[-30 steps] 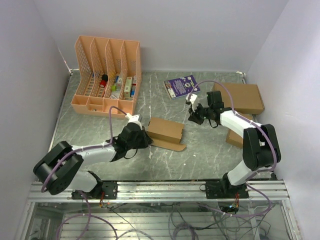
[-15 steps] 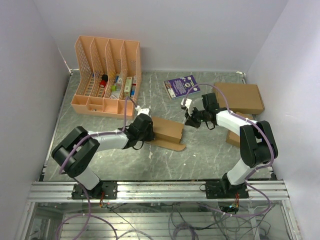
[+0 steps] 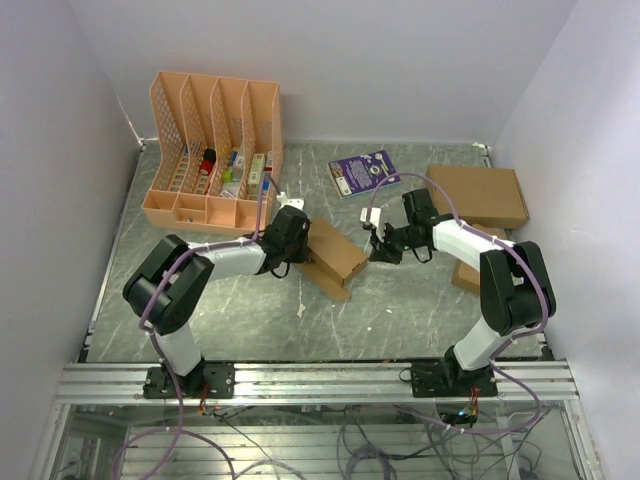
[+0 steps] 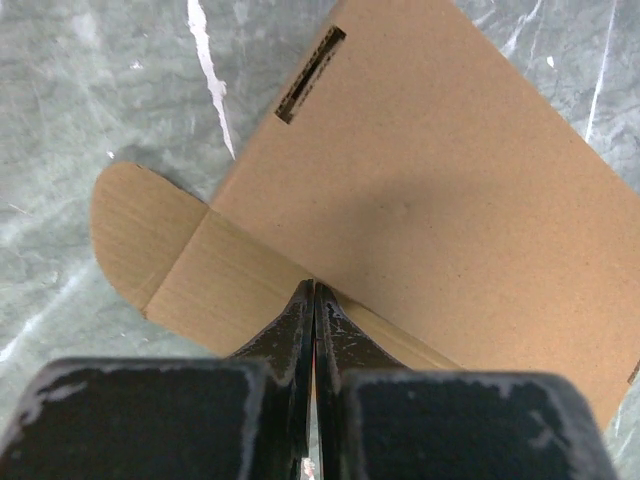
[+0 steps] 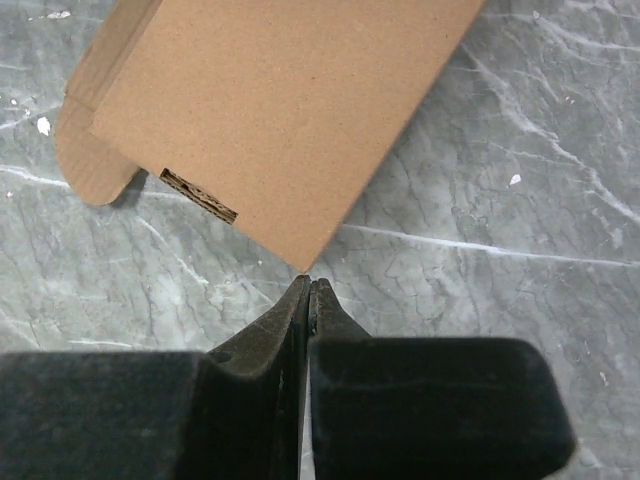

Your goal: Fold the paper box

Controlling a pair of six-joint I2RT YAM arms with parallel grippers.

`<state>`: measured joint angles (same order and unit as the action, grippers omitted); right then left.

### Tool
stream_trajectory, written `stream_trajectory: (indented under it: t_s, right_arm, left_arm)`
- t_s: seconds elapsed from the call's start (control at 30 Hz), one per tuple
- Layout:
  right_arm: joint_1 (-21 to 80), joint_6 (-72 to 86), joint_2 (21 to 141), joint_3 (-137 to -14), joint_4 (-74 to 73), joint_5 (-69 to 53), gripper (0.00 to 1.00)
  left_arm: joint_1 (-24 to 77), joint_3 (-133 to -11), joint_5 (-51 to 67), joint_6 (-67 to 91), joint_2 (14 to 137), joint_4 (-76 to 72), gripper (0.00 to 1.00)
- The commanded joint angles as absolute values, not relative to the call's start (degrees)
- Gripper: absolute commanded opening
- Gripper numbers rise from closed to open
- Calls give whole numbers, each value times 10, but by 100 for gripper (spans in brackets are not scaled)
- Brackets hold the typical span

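The paper box [image 3: 338, 258] is a slim brown carton lying askew at the table's middle, with a rounded flap [image 4: 150, 250] open flat at its near end. My left gripper [image 3: 299, 238] is shut with nothing between its fingers. Its tips [image 4: 313, 290] press against the crease where the flap joins the box [image 4: 430, 170]. My right gripper [image 3: 377, 250] is also shut and empty. Its tips [image 5: 309, 285] touch the box's [image 5: 270, 110] right corner. A slot shows in the box's edge in both wrist views.
A peach file organizer [image 3: 215, 150] with small items stands at the back left. A purple booklet [image 3: 363, 172] lies behind the box. A larger brown cardboard box [image 3: 480, 195] sits at the back right, and another brown carton [image 3: 468, 275] lies partly behind my right arm.
My left arm swung forward a little at the box's left end. The right gripper slid left to the box's corner. The box has turned to lie diagonally between them.
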<state>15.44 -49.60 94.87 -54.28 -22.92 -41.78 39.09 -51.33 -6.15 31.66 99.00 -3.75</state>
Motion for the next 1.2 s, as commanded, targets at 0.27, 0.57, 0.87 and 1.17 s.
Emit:
stream_trajectory:
  t_s: [0.27, 0.57, 0.87, 1.17]
  right_arm:
    - [118, -522, 875, -566, -266, -472, 10]
    - [118, -605, 858, -546, -297, -579, 20]
    - [117, -717, 842, -529, -337, -618, 32]
    - [99, -416, 860, -504, -104, -427, 2]
  left_arm:
    - [392, -370, 40, 234, 797, -150, 11]
    - [455, -227, 105, 223, 601, -332, 53]
    - [454, -109, 108, 254, 647, -646, 79]
    - [485, -225, 26, 289, 748, -375, 7]
